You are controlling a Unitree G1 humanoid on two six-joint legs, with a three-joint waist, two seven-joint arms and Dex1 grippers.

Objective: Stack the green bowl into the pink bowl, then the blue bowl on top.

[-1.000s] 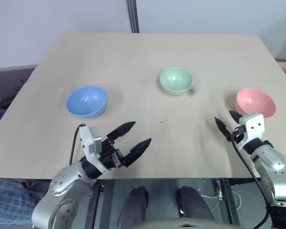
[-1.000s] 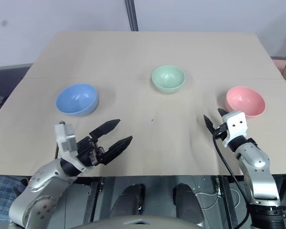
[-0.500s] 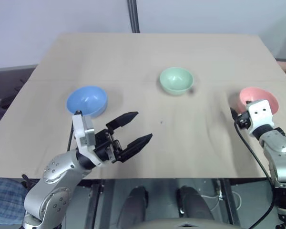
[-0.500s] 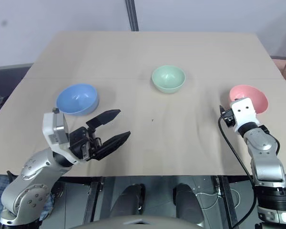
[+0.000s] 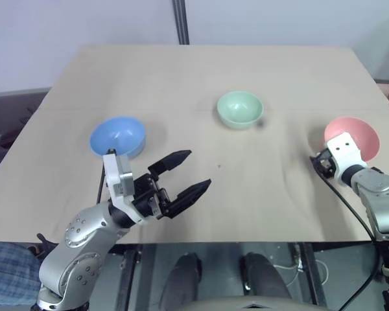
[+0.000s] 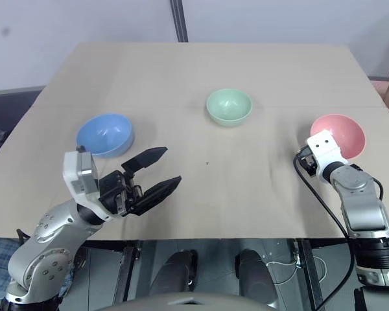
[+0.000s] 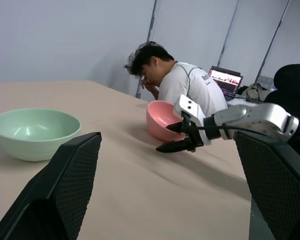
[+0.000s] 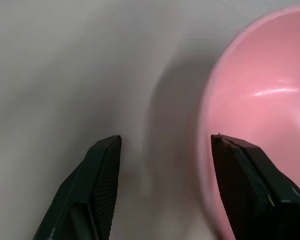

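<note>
The pink bowl (image 5: 360, 131) stands at the right of the table, the green bowl (image 5: 240, 109) at the middle back, and the blue bowl (image 5: 118, 137) at the left. All three sit apart and empty, the pink one tilted, the others upright. My right gripper (image 8: 165, 139) is open at the pink bowl's (image 8: 260, 125) near-left rim. One finger is over the rim, the other over the table beside it, and the gripper tips downward. My left gripper (image 5: 200, 168) hangs open above the table in front of the blue bowl, holding nothing.
The light wooden table (image 5: 201, 71) ends just below my arms. In the left wrist view a person (image 7: 185, 82) sits beyond the far right side of the table, near a laptop (image 7: 225, 80). A grey post (image 5: 180, 23) stands behind the table.
My right gripper has moved forward and to the right, tipping downward, up to the pink bowl's rim. My left gripper has risen a little. The pink bowl has shifted a little to the right and tipped; the other bowls have stayed put.
</note>
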